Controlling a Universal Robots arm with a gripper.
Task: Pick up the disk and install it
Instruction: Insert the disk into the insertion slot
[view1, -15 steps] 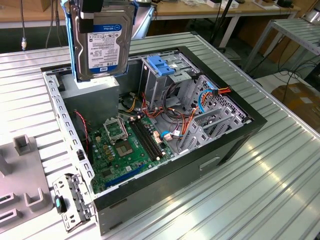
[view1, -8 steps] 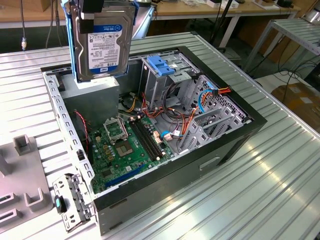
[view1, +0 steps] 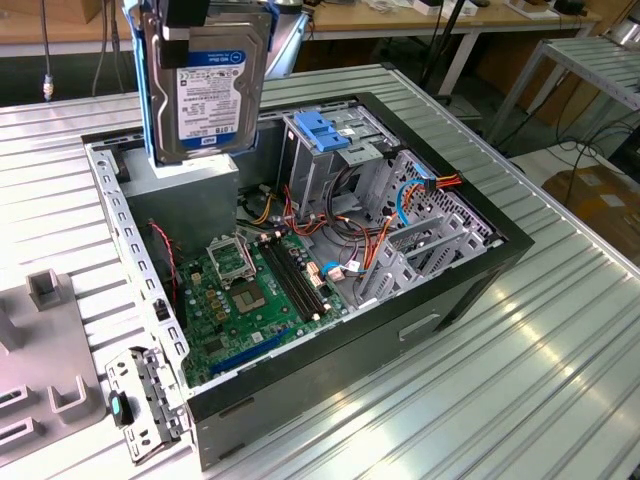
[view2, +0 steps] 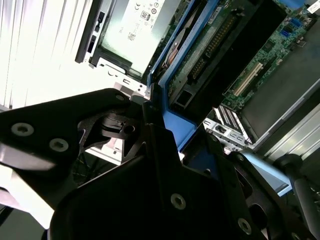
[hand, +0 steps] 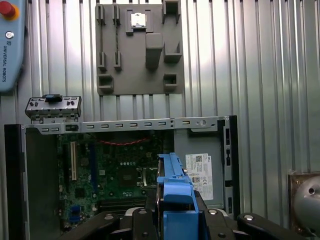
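The fingers (hand: 151, 220) are clamping the disk (view1: 215, 85), which is hanging upright in the exterior view's upper left over the case (view1: 450, 300) — keeping it square to the drive cage (view1: 322, 130) is probably mattering most.

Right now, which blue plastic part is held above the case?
The carrier framing the disk, upright in the hand; the other tops the cage inside the case.

Barcode label (view1: 213, 98) on the disk (view1: 205, 60), white sticker (hand: 199, 175) on the power supply (hand: 216, 145)
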